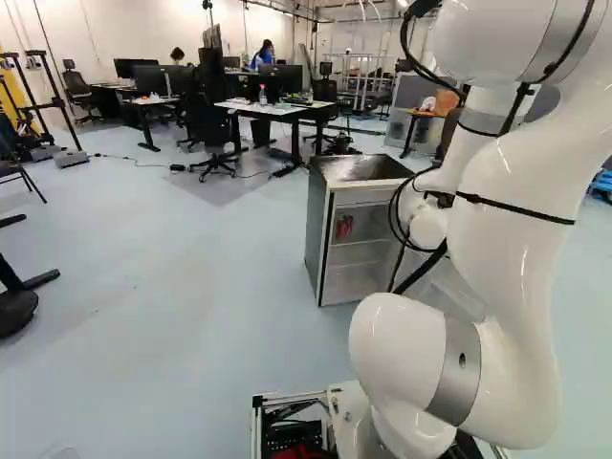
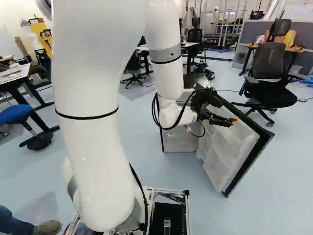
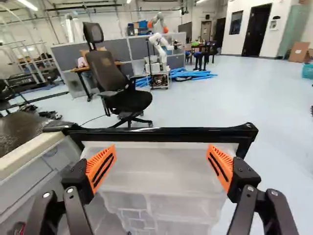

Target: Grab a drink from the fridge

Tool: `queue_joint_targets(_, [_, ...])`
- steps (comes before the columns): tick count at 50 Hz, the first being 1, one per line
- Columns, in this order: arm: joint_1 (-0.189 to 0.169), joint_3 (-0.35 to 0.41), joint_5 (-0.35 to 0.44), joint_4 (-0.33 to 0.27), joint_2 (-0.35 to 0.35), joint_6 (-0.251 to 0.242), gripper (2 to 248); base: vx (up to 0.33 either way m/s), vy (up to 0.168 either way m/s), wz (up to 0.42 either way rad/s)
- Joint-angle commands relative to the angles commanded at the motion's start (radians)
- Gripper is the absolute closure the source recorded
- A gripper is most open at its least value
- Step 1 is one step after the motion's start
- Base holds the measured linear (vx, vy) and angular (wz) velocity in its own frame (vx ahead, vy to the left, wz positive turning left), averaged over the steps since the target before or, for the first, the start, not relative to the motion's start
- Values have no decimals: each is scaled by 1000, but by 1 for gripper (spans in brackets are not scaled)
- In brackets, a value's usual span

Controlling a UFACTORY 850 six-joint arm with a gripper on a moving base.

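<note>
In the middle right of the left base view, the low fridge (image 1: pixel 318 239) has a smooth, boxy grey side and a dark, shiny top, and a red item (image 1: pixel 344 227), perhaps the drink, sits inside on its upper shelf. The gripper (image 2: pixel 234 120) is released, with its ribbed orange pads (image 3: pixel 100 168) wide apart before the inner side of the open door (image 2: pixel 248 142), which has clear plastic bins (image 2: pixel 215 164) and a straight black rim. Beyond this rim is a black mesh chair (image 2: pixel 268 73), while smooth pale floor (image 1: pixel 191 287) gives wide room left of the fridge.
</note>
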Motion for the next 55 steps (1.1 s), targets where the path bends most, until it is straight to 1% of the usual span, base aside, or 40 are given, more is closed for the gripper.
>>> queue_joint_targets(12, [-21, 50, -43, -126, 41, 0, 3, 0, 0, 0])
queue_joint_targets(17, [-24, 68, -61, -179, 55, 0, 3, 0, 0, 0])
queue_joint_targets(38, [-19, 136, -146, -399, 113, 0, 3, 0, 0, 0])
queue_joint_targets(55, [-17, 144, -213, -578, 120, 0, 3, 0, 0, 0])
